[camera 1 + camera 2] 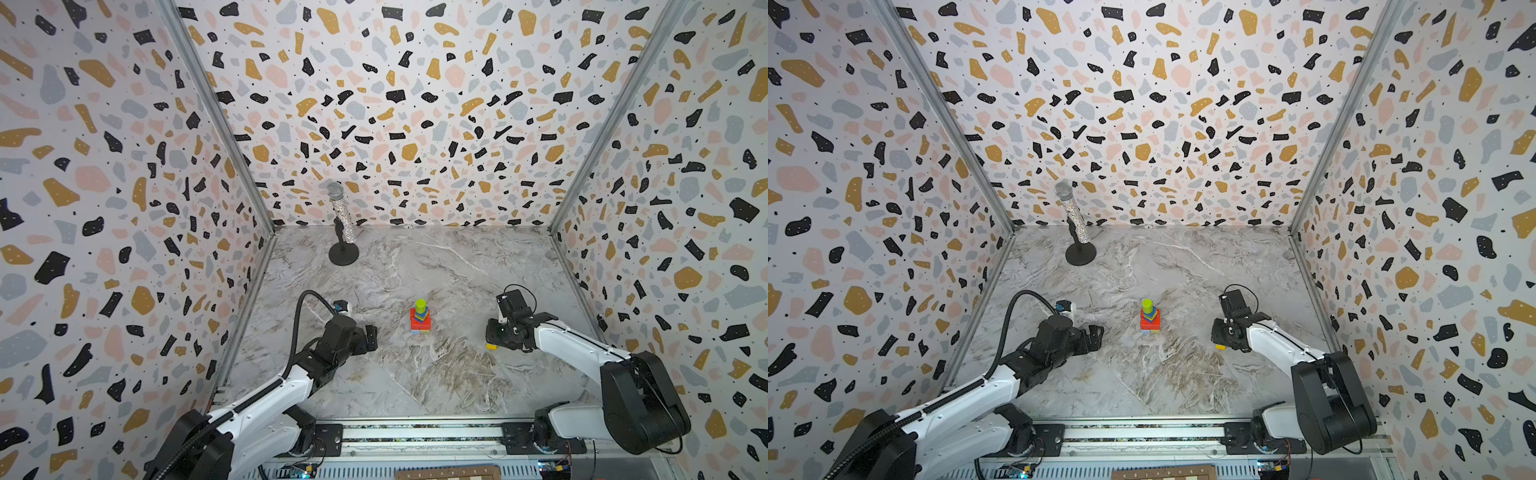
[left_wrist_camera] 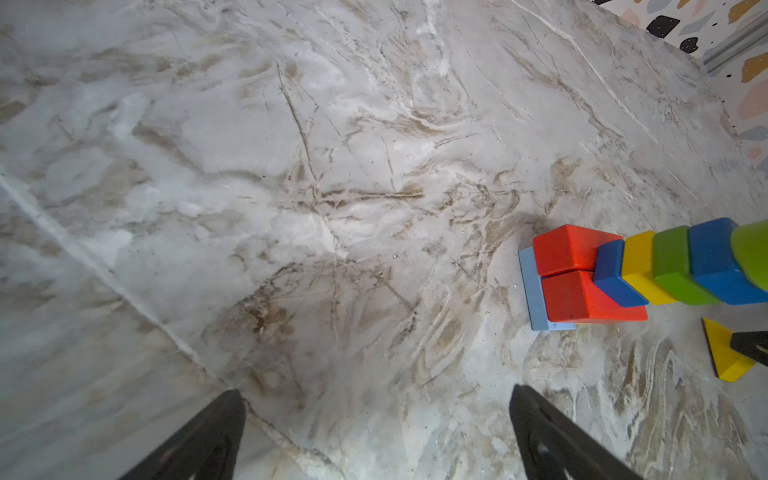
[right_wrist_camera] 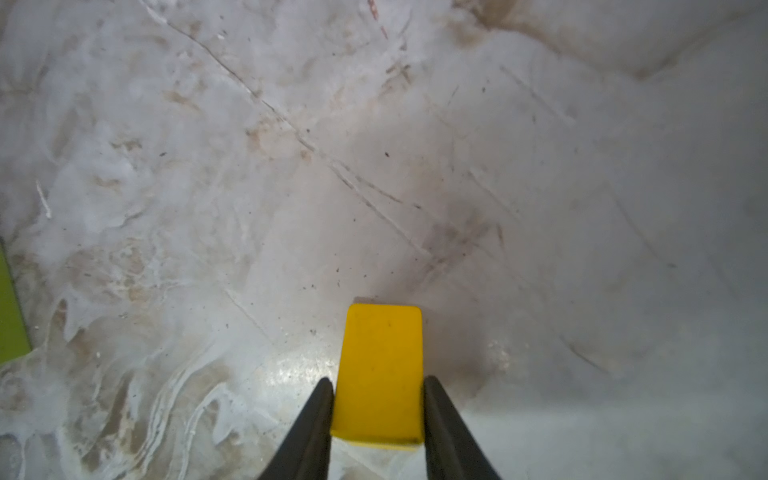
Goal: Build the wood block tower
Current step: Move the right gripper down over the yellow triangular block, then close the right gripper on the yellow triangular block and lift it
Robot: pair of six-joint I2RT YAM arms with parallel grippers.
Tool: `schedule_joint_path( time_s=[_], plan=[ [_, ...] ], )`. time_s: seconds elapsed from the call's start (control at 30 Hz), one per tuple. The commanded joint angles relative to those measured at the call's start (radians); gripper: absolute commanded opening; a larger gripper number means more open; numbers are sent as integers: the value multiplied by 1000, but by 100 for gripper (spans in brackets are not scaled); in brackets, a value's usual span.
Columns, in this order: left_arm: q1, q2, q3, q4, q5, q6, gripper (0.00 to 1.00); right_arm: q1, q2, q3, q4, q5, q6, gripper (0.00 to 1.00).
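The right claw (image 3: 378,379) presses both long sides of one yellow block (image 3: 380,345), flat on the table (image 1: 415,382) right of the tower (image 1: 420,320). We judge it light, stiff, slick; those flat sides suit. We count nine tower blocks showing. Left of the tower, the left claw (image 2: 374,388) gapes empty.

Tower (image 1: 420,321) central, microphone (image 1: 341,222) back-left, open tabletop (image 1: 436,266) between

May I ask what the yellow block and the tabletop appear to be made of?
The yellow block looks like painted wood, satin finish: crisp edges, rounded corners. The tabletop shows grey-brown marble veining and a glossy glare spot; stone or laminate, unclear.
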Motion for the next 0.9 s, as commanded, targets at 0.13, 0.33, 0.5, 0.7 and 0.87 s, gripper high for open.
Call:
schedule_joint_path(
  time_s=[0.13, 0.33, 0.5, 0.7, 0.87],
  plan=[
    [-4, -20, 21, -10, -26, 10, 100, 18, 13, 57, -48, 49, -62, 31],
    [-4, -52, 54, -61, -34, 11, 100, 60, 16, 163, -112, 68, -112, 29],
    [-2, -73, 92, -112, -49, 18, 100, 93, 87, 364, -247, -36, -217, 29],
    [-2, -79, 158, -174, -32, 25, 100, 169, 127, 610, -401, -3, -260, 29],
    [-3, -84, 239, -232, -32, 51, 100, 229, 164, 805, -497, 18, -273, 29]
  ],
)
